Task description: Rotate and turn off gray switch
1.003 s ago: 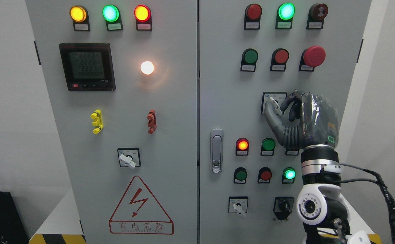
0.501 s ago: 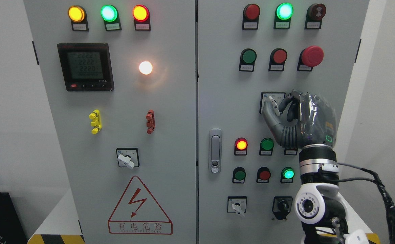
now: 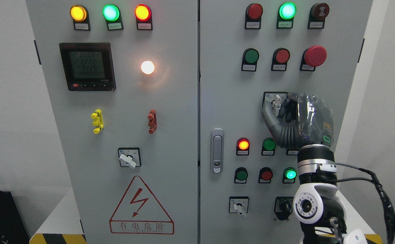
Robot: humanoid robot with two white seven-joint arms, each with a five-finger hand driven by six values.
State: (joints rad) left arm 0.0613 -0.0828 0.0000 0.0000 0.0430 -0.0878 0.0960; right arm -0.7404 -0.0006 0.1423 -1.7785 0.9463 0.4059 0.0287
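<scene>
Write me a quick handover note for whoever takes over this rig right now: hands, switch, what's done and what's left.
Right hand: thumb and fingers pinching the handle of the gray switch on the cabinet's right door.
Left hand: not in view.
Done: the handle has turned from leaning up-left a second ago to about upright now.
Left: check that this is the off position, turn further if not, then let go and pull the hand back.
Nearby: red mushroom button above; keep clear of it.
</scene>
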